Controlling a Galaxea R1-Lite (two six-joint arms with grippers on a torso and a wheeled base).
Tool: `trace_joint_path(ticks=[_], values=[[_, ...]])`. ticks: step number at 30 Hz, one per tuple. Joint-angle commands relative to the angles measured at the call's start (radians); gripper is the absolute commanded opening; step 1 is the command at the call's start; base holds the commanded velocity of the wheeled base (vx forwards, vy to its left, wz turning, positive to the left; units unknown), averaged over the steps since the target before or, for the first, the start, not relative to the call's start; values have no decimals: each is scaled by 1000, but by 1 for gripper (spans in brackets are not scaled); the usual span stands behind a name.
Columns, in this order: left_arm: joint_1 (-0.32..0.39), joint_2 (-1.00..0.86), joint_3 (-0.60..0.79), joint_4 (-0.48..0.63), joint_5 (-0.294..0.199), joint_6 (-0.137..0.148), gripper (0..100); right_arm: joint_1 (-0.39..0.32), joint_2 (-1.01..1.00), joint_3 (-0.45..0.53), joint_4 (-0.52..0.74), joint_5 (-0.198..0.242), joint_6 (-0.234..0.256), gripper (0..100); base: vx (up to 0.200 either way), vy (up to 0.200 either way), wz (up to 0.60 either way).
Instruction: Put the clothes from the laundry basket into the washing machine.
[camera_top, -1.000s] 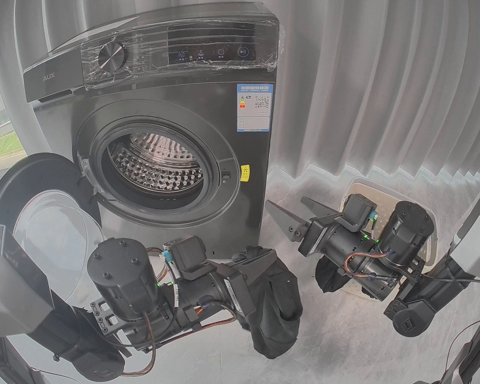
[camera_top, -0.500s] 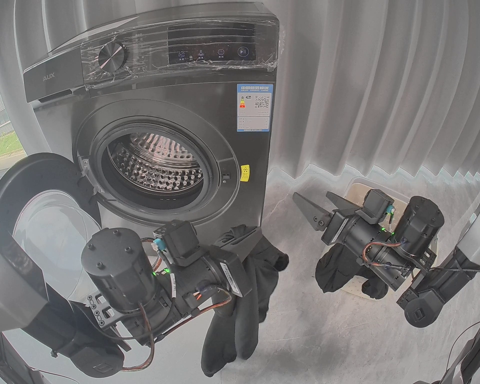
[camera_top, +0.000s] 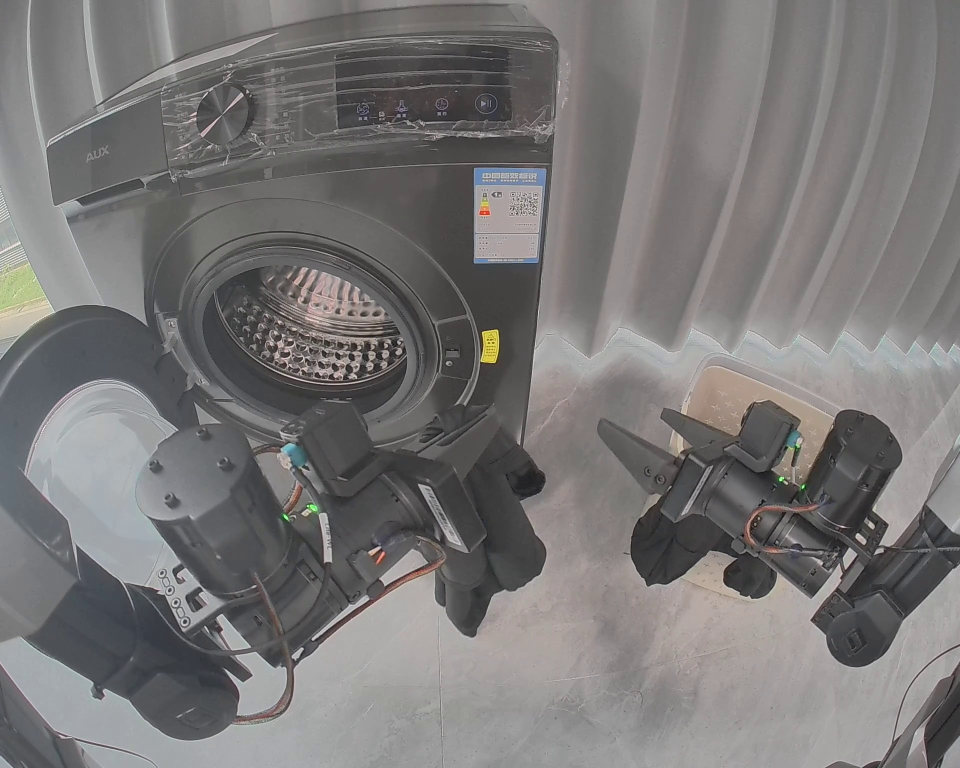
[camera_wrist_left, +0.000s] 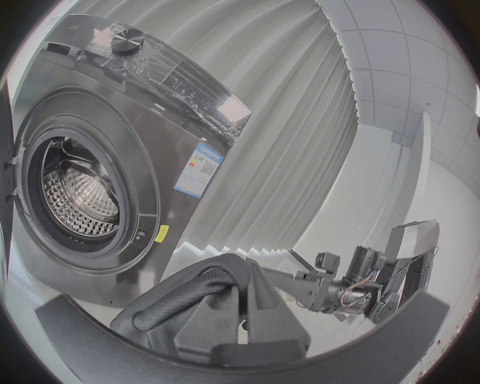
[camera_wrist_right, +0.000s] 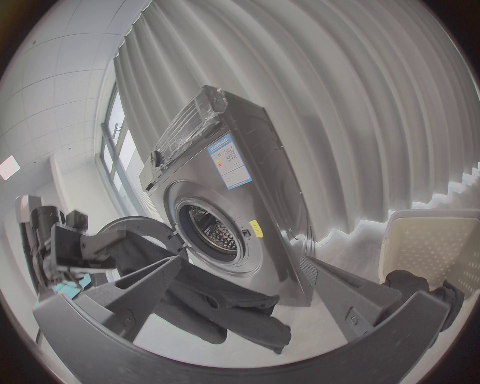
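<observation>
Black fabric, one garment (camera_top: 500, 520), hangs clamped between the closed fingers of the left gripper (camera_top: 478, 430). It is held off the floor just below and to the right of the drum opening (camera_top: 310, 325) of the washing machine (camera_top: 400, 220). In my judgement, the grip near the top of the cloth lets the loose length trail free for feeding into the drum. Door (camera_top: 85, 400) stands swung wide to the left, leaving the mouth unobstructed. Right gripper (camera_top: 632, 420) sits with fingers apart and nothing between them, just beside the laundry basket (camera_top: 735, 395), which stands by the curtain (camera_top: 760, 180). Second dark garment (camera_top: 665, 545) lies draped over the basket's near rim, beneath that arm. Hazard noted: the dangling cloth may catch on the lower door seal on entry.
</observation>
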Motion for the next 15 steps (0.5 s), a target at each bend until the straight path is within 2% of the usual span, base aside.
trace_joint_path(ticks=[1,3,4,5,7,15], values=[[-8,-36,-11,3,-5,4,0,-2,-1,42,-13,37,-23,100,0,0,0],[-8,-39,-15,0,-11,5,0,-13,-1,71,-19,83,-57,100,0,0,0],[-8,-39,-15,0,-11,5,0,-13,-1,71,-19,83,-57,100,0,0,0],[-7,-42,-31,-2,-13,5,0,-22,-1,102,-19,126,-75,100,0,0,0],[-8,-47,-48,0,-14,7,0,-22,0,128,-21,159,-92,100,0,0,0],[-13,-50,-106,7,-27,7,0,1,3,140,-21,198,-118,100,0,0,0]])
